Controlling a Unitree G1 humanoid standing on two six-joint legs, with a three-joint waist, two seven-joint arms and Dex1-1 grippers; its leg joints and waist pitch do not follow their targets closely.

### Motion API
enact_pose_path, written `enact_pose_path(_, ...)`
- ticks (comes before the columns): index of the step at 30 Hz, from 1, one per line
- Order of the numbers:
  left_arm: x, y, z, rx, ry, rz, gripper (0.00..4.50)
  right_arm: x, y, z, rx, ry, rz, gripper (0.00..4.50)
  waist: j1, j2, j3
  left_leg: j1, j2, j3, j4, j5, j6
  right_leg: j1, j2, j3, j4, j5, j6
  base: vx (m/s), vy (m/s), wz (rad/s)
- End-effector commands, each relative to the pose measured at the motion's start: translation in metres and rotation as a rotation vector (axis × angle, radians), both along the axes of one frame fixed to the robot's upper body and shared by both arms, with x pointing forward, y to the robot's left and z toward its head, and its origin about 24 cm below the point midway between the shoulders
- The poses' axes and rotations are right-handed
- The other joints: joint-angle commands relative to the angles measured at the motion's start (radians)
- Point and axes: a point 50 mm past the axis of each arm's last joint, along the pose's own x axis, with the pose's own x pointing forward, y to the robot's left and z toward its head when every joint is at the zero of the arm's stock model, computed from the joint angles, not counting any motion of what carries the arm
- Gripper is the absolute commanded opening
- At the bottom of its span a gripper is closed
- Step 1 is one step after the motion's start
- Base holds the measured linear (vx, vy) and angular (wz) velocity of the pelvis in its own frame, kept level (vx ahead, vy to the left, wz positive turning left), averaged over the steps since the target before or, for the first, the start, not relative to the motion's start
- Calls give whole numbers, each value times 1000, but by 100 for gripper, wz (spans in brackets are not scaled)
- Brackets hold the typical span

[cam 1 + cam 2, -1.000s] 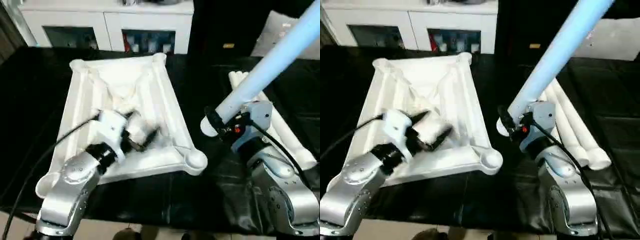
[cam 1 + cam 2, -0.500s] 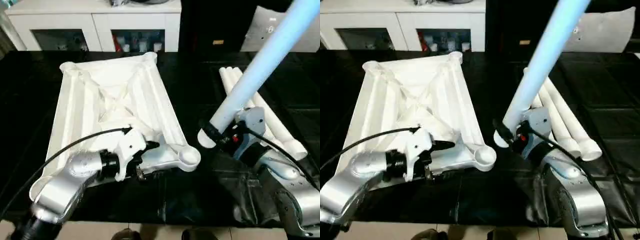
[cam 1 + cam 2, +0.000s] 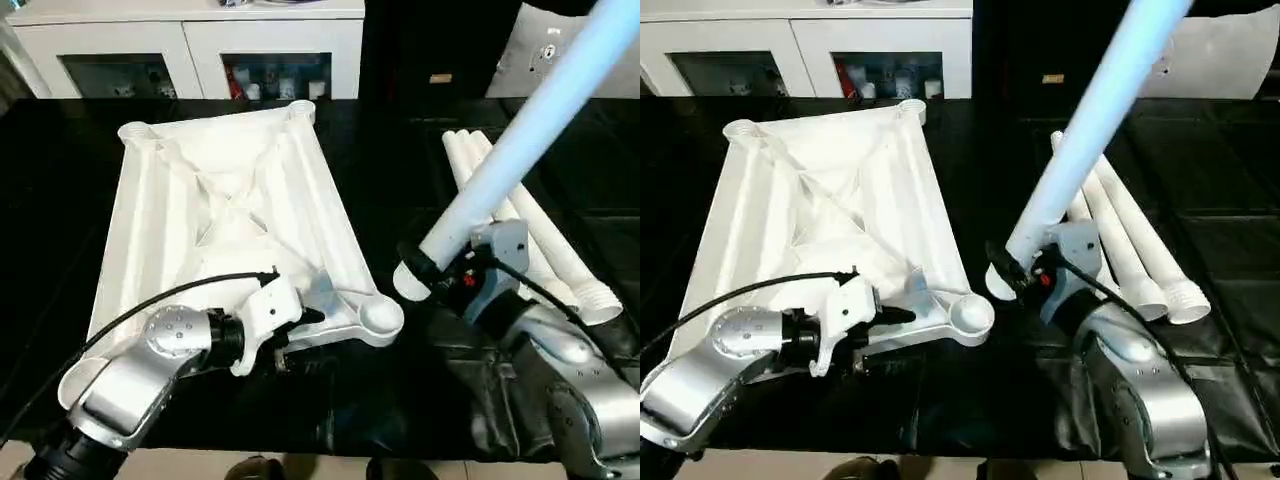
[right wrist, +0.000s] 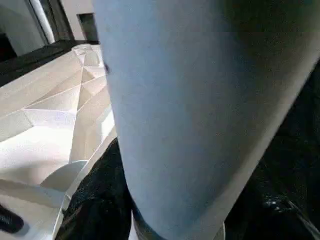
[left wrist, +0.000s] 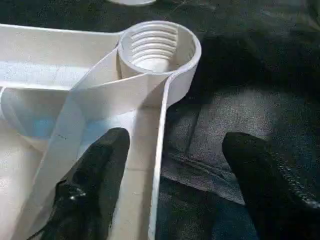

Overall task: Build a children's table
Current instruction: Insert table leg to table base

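The white table top [image 3: 230, 210] lies upside down on the black tabletop [image 3: 60, 180], filling the left and centre of the head camera's frame, its ribbed underside facing up with diagonal ribs crossing in the middle. Round sockets sit at its corners; the nearest one, the socket [image 3: 381, 318] at the lower centre of the frame, shows thread rings inside in the left wrist view [image 5: 156, 46]. The left end effector [image 3: 300, 325] reaches in from the lower left and sits at the near edge of the table top, just beside that socket. Its two black fingers [image 5: 97, 175] are spread wide, one over the inside of the table top and the other over the black cloth outside, with the white rim standing between them and not gripped. On the right of the frame the right end effector [image 3: 432, 268] is closed around the thick end of a long white leg [image 3: 520, 140], which slants up and away toward the upper right corner; the held end hangs just to the right of the socket, apart from it. Three more legs [image 3: 530, 235] lie side by side on the tabletop behind the right arm, at the right of the frame. White cabinets [image 3: 200, 50] stand along the top edge of the frame.
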Motion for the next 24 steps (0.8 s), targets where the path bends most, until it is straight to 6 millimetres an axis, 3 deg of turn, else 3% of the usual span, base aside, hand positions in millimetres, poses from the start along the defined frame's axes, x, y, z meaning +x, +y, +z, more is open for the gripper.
enact_pose_path(1, 4, 1, -4, 34, -22, 24, 312, -2, 0, 11, -4, -86, -20, 190, 1, 0, -56, 5, 70, -20, -79, -158, 40, 46, -87, 46, -75, -128, -259, 0, 0, 0)
enact_pose_path(2, 5, 0, -4, 36, -24, 29, 286, -2, 1, 12, -3, -100, -26, 190, 1, 0, -55, 6, 71, -18, -78, -156, 41, 44, -88, 47, -76, -138, -252, 0, 0, 0)
enact_pose_path(4, 9, 0, -5, 46, -43, 50, 272, -2, 1, 11, -34, -93, -34, 190, 0, -1, -53, 6, 70, -17, -80, -155, 40, 43, -86, 47, -78, -154, -242, 0, 0, 0)
enact_pose_path(5, 11, 0, -4, 46, -47, 55, 264, -2, 2, 11, -28, -76, -25, 190, 0, 4, -50, 6, 71, -18, -81, -145, 41, 42, -86, 47, -77, -138, -238, 0, 0, 0)
enact_pose_path(8, 13, -1, -3, 52, -64, 63, 241, -3, 5, 13, -12, -81, 20, 190, -2, 2, -52, 6, 71, -18, -80, -145, 47, 44, -87, 46, -78, -123, -243, 0, 0, 0)
enact_pose_path(11, 11, 3, -4, 72, -55, 64, 207, -6, 8, 13, -12, -89, 68, 190, -4, 9, -51, 4, 72, -19, -80, -123, 61, 45, -88, 44, -75, -74, -253, 0, 0, 0)
enact_pose_path(12, 10, 4, -5, 77, -49, 64, 207, -7, 8, 12, -9, -87, 74, 190, -6, 7, -51, 3, 72, -19, -80, -125, 63, 46, -88, 44, -76, -71, -256, 0, 0, 0)
enact_pose_path(13, 9, 4, -5, 78, -44, 66, 196, -7, 9, 12, -7, -85, 76, 190, -3, 14, -52, 4, 72, -20, -80, -127, 63, 47, -90, 44, -75, -73, -258, 0, 0, 0)
enact_pose_path(17, 5, 7, -9, 91, -35, 67, 163, -7, 12, 9, -1, -77, 83, 190, -5, 17, -50, 2, 71, -19, -80, -138, 63, 49, -89, 43, -78, -109, -262, 0, 0, 0)
enact_pose_path(20, 2, 9, -10, 83, -31, 78, 136, -9, 16, 6, -6, -71, 91, 190, -6, 27, -51, 3, 71, -19, -80, -151, 62, 48, -90, 44, -81, -155, -253, 0, 0, 0)
enact_pose_path(24, -1, 10, -11, 93, -23, 85, 108, -10, 18, 4, -16, -63, 101, 190, -7, 28, -51, 2, 72, -20, -82, -149, 60, 45, -89, 44, -82, -182, -241, 0, 0, 0)
